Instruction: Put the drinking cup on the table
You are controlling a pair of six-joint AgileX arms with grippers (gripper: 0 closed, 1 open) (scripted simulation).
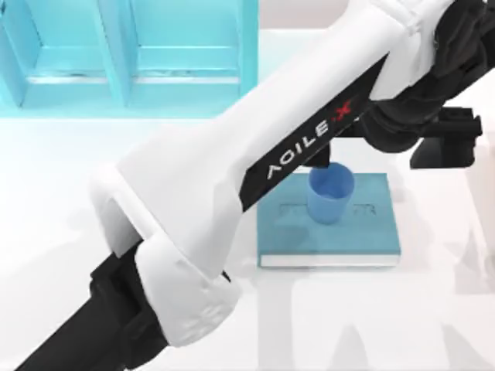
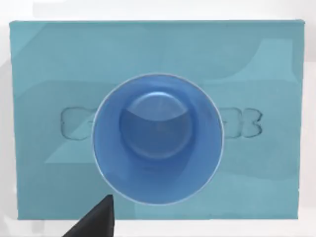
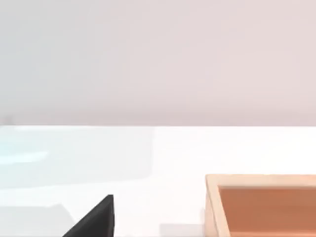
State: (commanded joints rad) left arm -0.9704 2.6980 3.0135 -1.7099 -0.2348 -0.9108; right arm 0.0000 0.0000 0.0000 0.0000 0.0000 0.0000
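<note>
The drinking cup (image 1: 331, 197), small, blue and without a handle, stands upright on a teal book (image 1: 375, 232) right of the table's (image 1: 433, 317) middle. My left arm stretches from the near left across the scene, and its gripper (image 1: 325, 161) hangs just above the cup's far rim. The left wrist view looks straight down into the cup (image 2: 157, 140), centred on the book (image 2: 49, 74). One dark fingertip (image 2: 96, 219) sits outside the rim, apart from it, and nothing is held. My right gripper (image 3: 94, 219) is parked low over the table.
A light-blue shelf unit (image 1: 116, 54) stands at the back left. An orange-brown wooden box (image 3: 266, 205) sits on the table ahead of the right wrist camera. Bare white table lies around the book, most of it in front and to the left.
</note>
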